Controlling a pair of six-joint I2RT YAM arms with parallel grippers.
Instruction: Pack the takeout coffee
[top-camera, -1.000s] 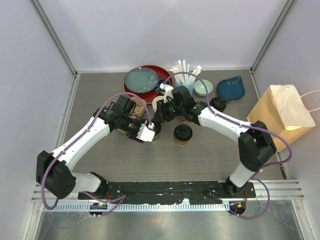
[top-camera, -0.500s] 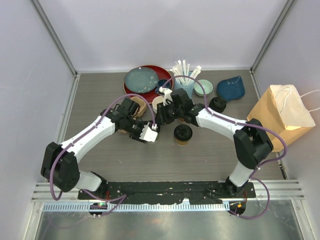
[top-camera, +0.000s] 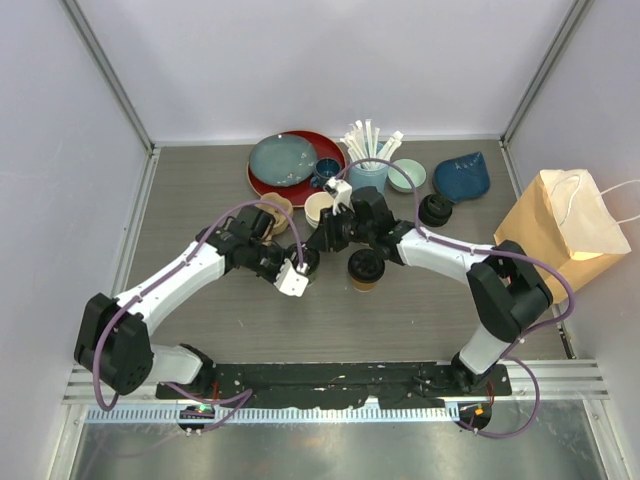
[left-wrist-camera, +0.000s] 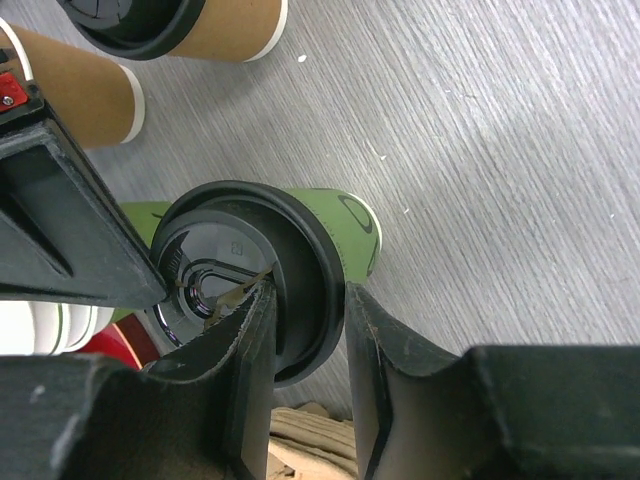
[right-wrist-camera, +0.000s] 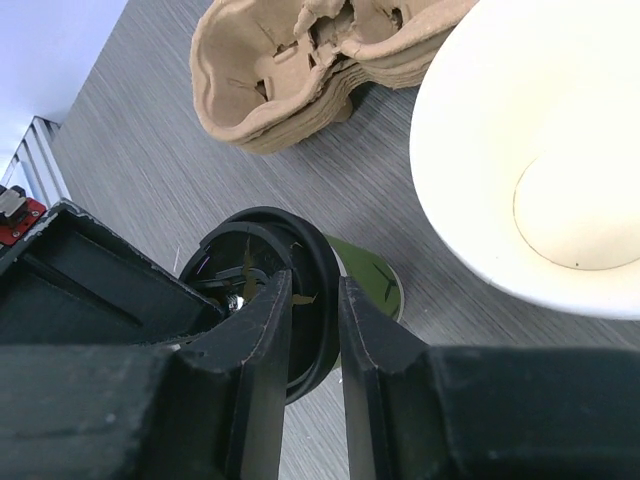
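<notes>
The green-sided cup (top-camera: 308, 262) with its black lid stands mid-table. It also shows in the left wrist view (left-wrist-camera: 340, 225) and the right wrist view (right-wrist-camera: 370, 270). My left gripper (top-camera: 301, 268) (left-wrist-camera: 308, 295) is shut on the lid's rim, one finger on top of the lid and one outside. My right gripper (top-camera: 318, 245) (right-wrist-camera: 315, 285) pinches the rim the same way from the far side. The brown-sided lidded cup (top-camera: 366, 268) (left-wrist-camera: 235, 25) stands free just to the right.
A pulp cup carrier (top-camera: 272, 213) (right-wrist-camera: 290, 70) and a lidless white cup (top-camera: 320, 207) (right-wrist-camera: 540, 150) stand just behind. A red plate (top-camera: 262, 185), a blue cup of straws (top-camera: 368, 172), small dishes and a black-lidded item (top-camera: 436, 209) are at the back. A paper bag (top-camera: 560, 225) stands at the right.
Both grippers have shifted a little toward the near edge, with the green cup between them. The brown cup has not moved.
</notes>
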